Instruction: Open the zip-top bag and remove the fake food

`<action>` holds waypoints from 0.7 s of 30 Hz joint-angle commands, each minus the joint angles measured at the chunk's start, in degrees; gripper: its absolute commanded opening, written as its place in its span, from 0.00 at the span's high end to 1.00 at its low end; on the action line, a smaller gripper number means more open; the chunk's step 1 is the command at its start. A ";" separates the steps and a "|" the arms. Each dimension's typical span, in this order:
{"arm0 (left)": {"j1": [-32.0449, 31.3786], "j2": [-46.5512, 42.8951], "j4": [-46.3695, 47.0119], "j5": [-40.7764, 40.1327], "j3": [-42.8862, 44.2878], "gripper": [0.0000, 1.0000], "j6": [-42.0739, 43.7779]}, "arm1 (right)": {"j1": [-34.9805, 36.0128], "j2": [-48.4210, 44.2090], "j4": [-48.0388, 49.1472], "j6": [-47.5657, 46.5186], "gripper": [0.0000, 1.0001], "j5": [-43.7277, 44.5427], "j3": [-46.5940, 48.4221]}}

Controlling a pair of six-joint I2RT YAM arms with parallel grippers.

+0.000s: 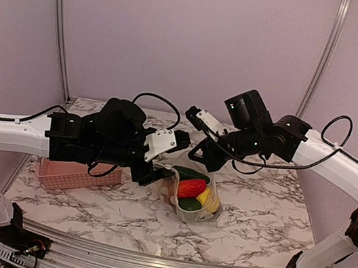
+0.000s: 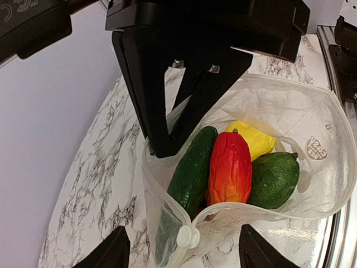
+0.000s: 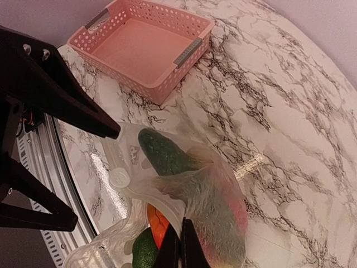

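The zip-top bag (image 1: 213,208) lies mid-table with its mouth open. Inside is the fake food: a red-orange piece (image 1: 190,187), a dark green cucumber, a yellow piece and a green avocado. In the left wrist view the red piece (image 2: 228,167) lies between the cucumber (image 2: 192,170) and the avocado (image 2: 274,178), inside the bag (image 2: 318,190). My right gripper (image 1: 195,157) is shut on the bag's rim (image 3: 192,209), its fingertips (image 3: 179,248) pinched together. My left gripper (image 1: 157,173) is open, its jaws (image 2: 184,251) straddling the near rim and white zip slider (image 2: 188,237), touching nothing.
An empty pink perforated basket (image 1: 69,176) stands left of the bag, under the left arm; it also shows in the right wrist view (image 3: 145,47). The table's metal front rail (image 1: 143,265) runs in front of the bag. The left gripper's black fingers (image 3: 83,111) reach in beside the bag.
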 commanded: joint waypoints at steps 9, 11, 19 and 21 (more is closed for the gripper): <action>0.26 4.35 -6.06 2.84 3.29 0.59 12.50 | -0.60 -0.87 0.93 0.00 1.00 -2.86 -1.20; 0.33 4.63 -6.06 2.23 3.22 0.62 13.37 | -0.76 -0.98 0.76 -0.34 1.00 -2.95 -1.33; 1.17 4.15 -6.09 0.20 2.05 0.77 15.93 | -1.46 -1.91 -0.12 -1.84 1.00 -3.48 -2.34; 1.50 3.71 -5.86 -0.61 1.36 0.81 16.37 | -1.56 -2.33 -0.43 -2.26 1.00 -3.43 -2.63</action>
